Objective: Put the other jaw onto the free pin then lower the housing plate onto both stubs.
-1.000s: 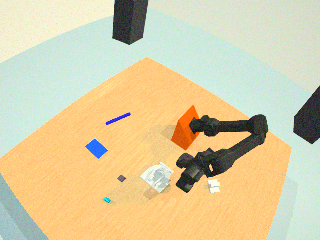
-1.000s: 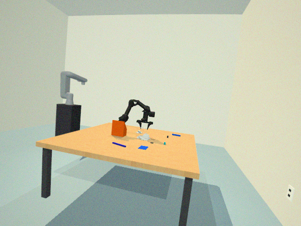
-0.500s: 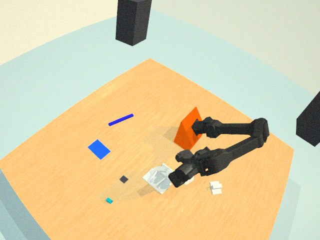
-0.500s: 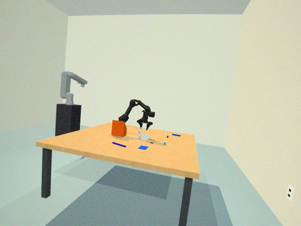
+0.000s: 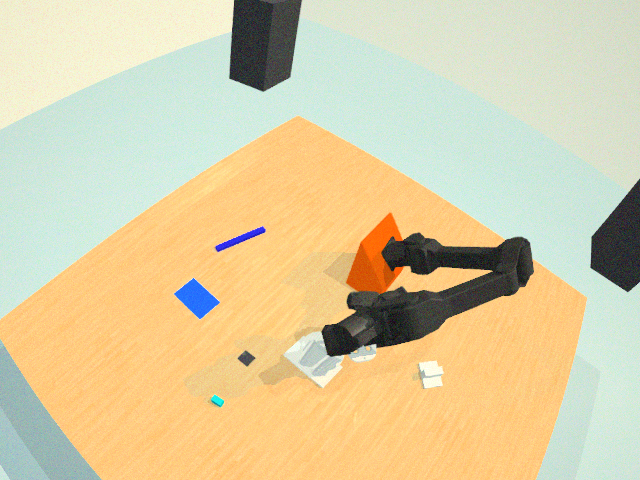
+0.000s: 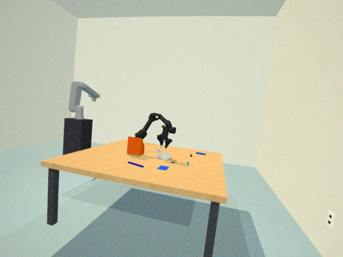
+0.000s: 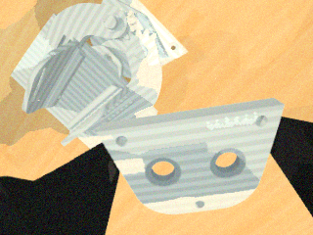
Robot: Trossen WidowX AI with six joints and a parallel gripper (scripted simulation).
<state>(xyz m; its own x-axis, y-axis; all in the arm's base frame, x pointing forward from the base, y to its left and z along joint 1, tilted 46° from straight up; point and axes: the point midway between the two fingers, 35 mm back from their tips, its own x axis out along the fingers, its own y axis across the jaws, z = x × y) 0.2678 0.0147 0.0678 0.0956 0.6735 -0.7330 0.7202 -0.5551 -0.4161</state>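
My gripper (image 6: pixel 163 145) (image 7: pixel 189 133) is shut on the pale housing plate (image 5: pixel 363 354) (image 7: pixel 191 188), gripped by its edges, with two large holes between the black fingers. The plate is held above the table. The white base assembly (image 5: pixel 330 376) (image 6: pixel 159 156) (image 7: pixel 31 56) is on the table, just beyond the plate in the wrist view. A round stub (image 7: pixel 113 23) and gear teeth (image 7: pixel 147 41) show on it. Tilted grey parts (image 7: pixel 100 69) overlap there; which pin each jaw is on cannot be told. The plate overlaps the assembly's near edge in the wrist view.
A small white stepped block (image 5: pixel 430 374) (image 6: pixel 158 150) stands nearer the arm. An orange block (image 5: pixel 374 253) (image 6: pixel 135 145) is at the arm's base. A blue sheet (image 5: pixel 196 298), dark blue bar (image 5: pixel 240 239), black square (image 5: pixel 246 358) and cyan piece (image 5: pixel 217 400) lie on the table.
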